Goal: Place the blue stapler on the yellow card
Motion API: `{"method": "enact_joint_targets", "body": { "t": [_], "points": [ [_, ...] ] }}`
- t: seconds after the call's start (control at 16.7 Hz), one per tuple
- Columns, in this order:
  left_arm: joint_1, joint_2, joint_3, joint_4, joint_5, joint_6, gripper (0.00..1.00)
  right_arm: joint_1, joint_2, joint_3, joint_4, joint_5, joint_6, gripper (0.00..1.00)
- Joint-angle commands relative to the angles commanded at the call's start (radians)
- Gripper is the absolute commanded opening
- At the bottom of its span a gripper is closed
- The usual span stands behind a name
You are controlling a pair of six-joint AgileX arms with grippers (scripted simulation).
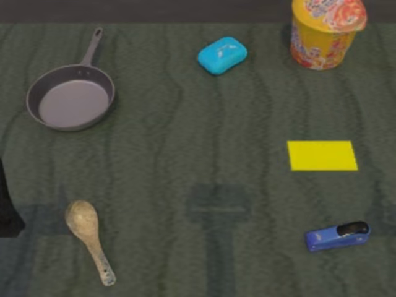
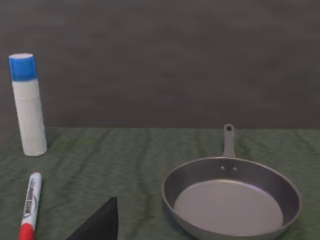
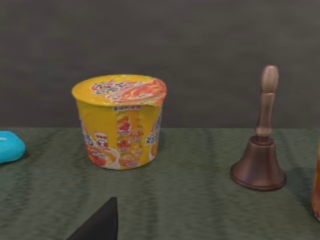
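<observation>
The blue stapler (image 1: 338, 237) lies near the yellow card (image 1: 322, 155) (untouched); a skewed grasp could tip it. End effector states cannot be told.

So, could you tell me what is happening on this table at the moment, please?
Nothing is being handled yet. The blue stapler lies on the green table near its right front, apart from the yellow card, which lies bare just behind it. Neither gripper shows in the top view; only a dark bit of the left arm sits at the left edge. A frying pan, spoon, cyan soap bar and noodle cup sit untouched around them.
</observation>
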Motion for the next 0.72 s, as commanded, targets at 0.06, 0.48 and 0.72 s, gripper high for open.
{"method": "enact_joint_targets", "body": {
  "t": [0.06,0.48,0.72],
  "points": [
    [0.000,0.000,0.000,0.000,0.000,0.000,1.00,0.000,0.000,0.000,0.000,0.000,0.000,1.00],
    [0.000,0.000,0.000,0.000,0.000,0.000,1.00,0.079,0.223,0.198,-0.181,-0.003,-0.205,1.00],
    [0.000,0.000,0.000,0.000,0.000,0.000,1.00,0.174,0.570,0.437,-0.414,-0.002,-0.466,1.00]
  ]
}}
